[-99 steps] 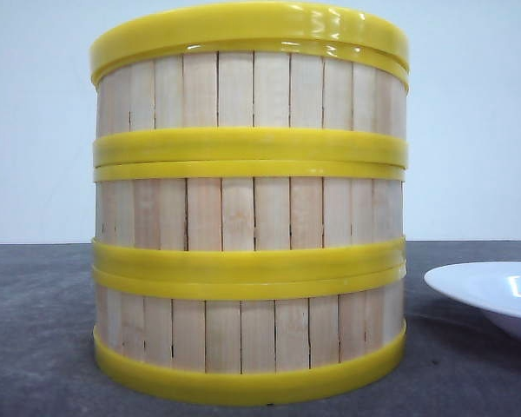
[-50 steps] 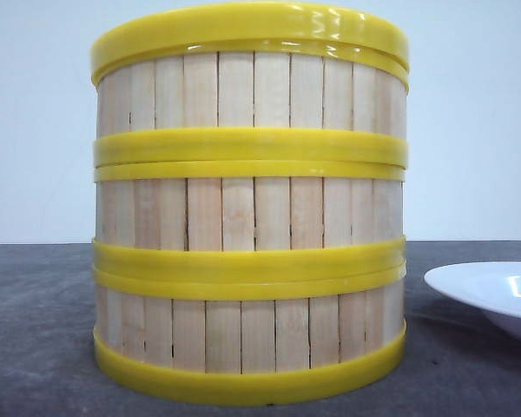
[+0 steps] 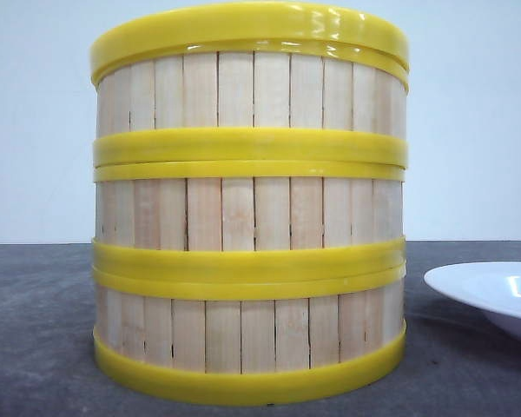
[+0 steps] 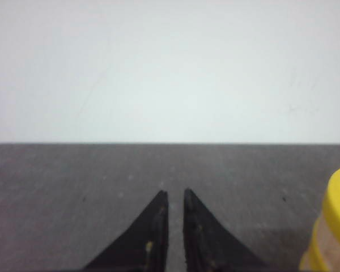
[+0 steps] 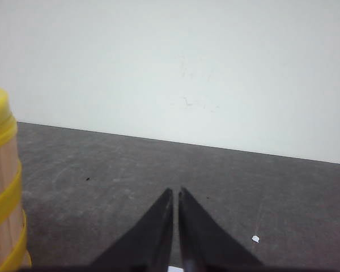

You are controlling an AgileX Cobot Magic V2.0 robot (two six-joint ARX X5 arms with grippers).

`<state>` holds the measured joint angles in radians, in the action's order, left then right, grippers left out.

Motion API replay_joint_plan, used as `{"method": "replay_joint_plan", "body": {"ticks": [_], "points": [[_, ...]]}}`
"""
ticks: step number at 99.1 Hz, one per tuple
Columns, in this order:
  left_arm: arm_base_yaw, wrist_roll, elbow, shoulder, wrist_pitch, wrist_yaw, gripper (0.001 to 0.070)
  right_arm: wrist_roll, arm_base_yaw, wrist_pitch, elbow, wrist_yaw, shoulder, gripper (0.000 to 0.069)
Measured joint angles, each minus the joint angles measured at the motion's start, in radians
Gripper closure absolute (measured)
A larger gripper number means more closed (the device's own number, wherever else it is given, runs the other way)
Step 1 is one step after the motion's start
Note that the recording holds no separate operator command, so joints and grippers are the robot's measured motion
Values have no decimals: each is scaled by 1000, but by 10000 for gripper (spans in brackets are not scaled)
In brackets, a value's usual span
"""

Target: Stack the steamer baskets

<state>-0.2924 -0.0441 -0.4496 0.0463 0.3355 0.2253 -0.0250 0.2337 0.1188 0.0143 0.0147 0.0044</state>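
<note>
Three steamer baskets [image 3: 250, 204] stand stacked on the dark counter [image 3: 35, 330], a white plate [image 3: 495, 295] to their right. Left end effector [image 4: 174, 226] and right end effector [image 5: 175, 226] are nearly closed, empty; best kept clear of the stack.

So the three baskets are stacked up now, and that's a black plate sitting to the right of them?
Nearly. The steamer baskets are stacked three high, with a plate to their right, but the front view shows it is white, not black.
</note>
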Motion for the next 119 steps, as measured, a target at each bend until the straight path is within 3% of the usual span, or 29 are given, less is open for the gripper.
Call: {"method": "replay_joint_plan", "body": {"ticks": [8,23,30,45,66,119], "points": [[85,-43,126,-43,-90,-79,685,0,0,1,0,2,0,677],[172,-109,336,-40,-194,-314,685,1,0,5,0,5,0,677],[188,-122,396,-40,-201,-349,685,1,0,4,0,8,0,677],[196,-138,417,-43,-223,-315,685,3,0,5,0,9,0,677],[196,-145,417,-42,-246,-125,685,3,0,5,0,10,0,677],[196,-151,417,-42,-251,-119,685,3,0,5,0,10,0,677]]}}
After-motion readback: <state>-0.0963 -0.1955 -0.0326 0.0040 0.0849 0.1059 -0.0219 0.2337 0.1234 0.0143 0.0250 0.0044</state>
